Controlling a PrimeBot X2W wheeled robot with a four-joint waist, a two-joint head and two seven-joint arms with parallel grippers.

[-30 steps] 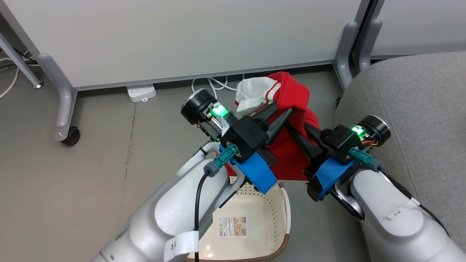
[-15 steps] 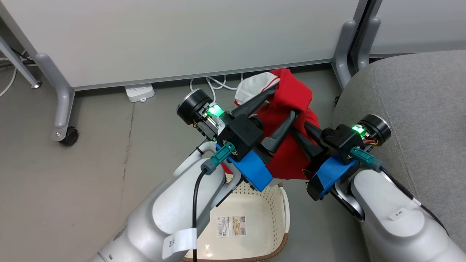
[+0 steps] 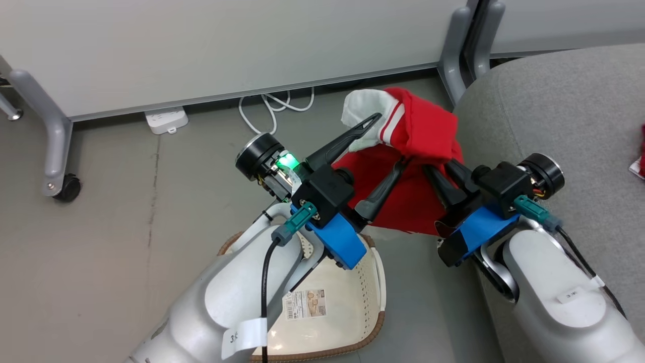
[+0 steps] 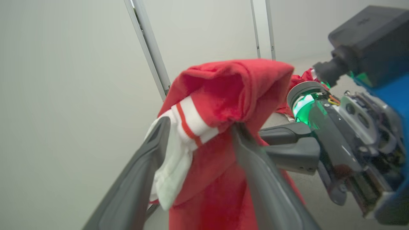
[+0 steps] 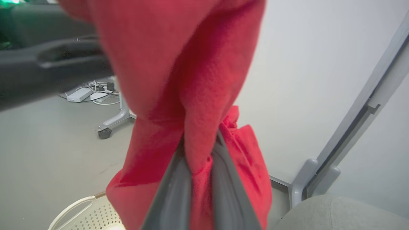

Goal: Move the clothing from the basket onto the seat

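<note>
The red garment (image 3: 421,143), soft and light and I think ready to sag, hangs in the air near the basket (image 3: 375,282), beside the seat (image 3: 554,111), my right fingers (image 3: 437,182) closed on a bunched fold, the good hold, my left fingers (image 3: 342,142) spread open around its white cuff.

my head camera looks steeply down at the smooth grey floor (image 3: 111,201). each wrist camera sits close along its own long dark fingers (image 4: 134,191); all three share the soft bright red white-striped garment (image 3: 423,136).
</note>
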